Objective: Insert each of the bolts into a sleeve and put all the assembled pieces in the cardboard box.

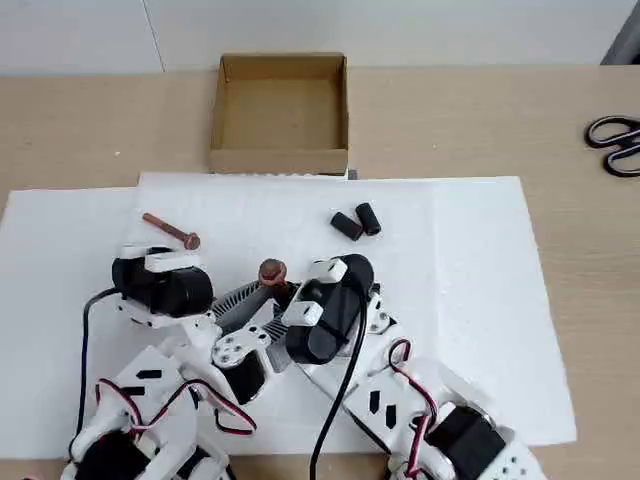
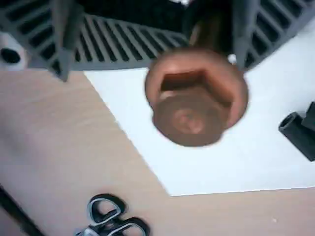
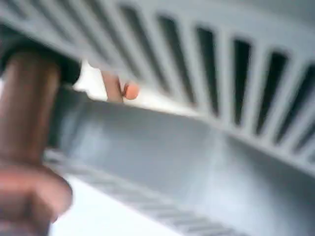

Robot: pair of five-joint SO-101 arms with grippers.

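Left end effector (image 1: 266, 286) is open around one bolt (image 1: 271, 270), right in the middle of the white sheet (image 1: 470, 300). In the left wrist view the bolt's copper-coloured hex head faces the lens, with a ribbed grey finger (image 2: 123, 44) on either side and the shank running back between them. The right end effector (image 1: 288, 296) is in tight against the same spot, just beside the bolt. Whether it's gripping anything, I can't tell, because the arm's own body covers it from above. The right wrist view is blurred: the bolt's shank is close up, the head is at the frame's edge, and something dark sits around the far end of the shank. I can't make out what that is.

Over by the left arm, the loose bolt (image 1: 170, 231) lies flat on the sheet, well apart from the other one. Farther out and toward the right side of the sheet sit two black sleeves (image 1: 346, 226). They're lying on their sides, just beside each other and near the sheet's far edge.

The cardboard box (image 1: 280, 160) sits on the bare desk (image 1: 500, 110) just past that edge, open side up. Its floor shows plain brown. A pair of scissors (image 1: 615, 145) rests off at the desk's right edge, well away from everything else.
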